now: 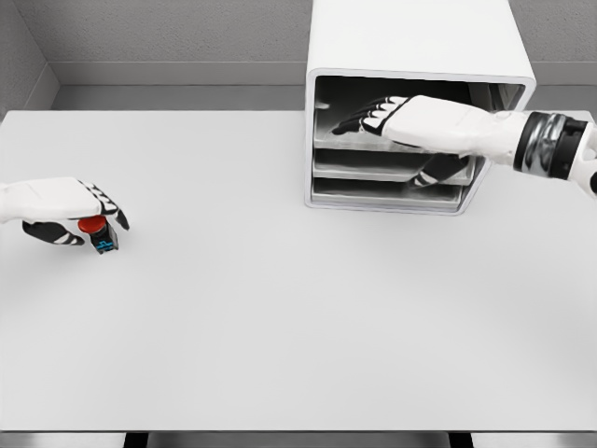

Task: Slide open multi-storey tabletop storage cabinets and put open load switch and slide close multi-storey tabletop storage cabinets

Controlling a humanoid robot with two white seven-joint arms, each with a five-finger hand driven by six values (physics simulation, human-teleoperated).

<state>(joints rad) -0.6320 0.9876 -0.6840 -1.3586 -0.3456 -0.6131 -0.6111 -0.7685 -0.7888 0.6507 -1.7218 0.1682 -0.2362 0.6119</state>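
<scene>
The load switch, a small dark block with a red button on top and a blue face, is at the table's far left. My left hand is still open around it, fingers over the top and thumb apart on its left. The white multi-storey cabinet stands at the back right with three drawer levels facing me. My right hand reaches into its front. The right hand's fingers lie stretched over the top drawer, and its thumb hangs in front of the middle drawer and bottom drawer. It grasps nothing that I can see.
The white table spreads between the two hands. Its front edge runs along the bottom of the view. A grey wall stands behind the cabinet.
</scene>
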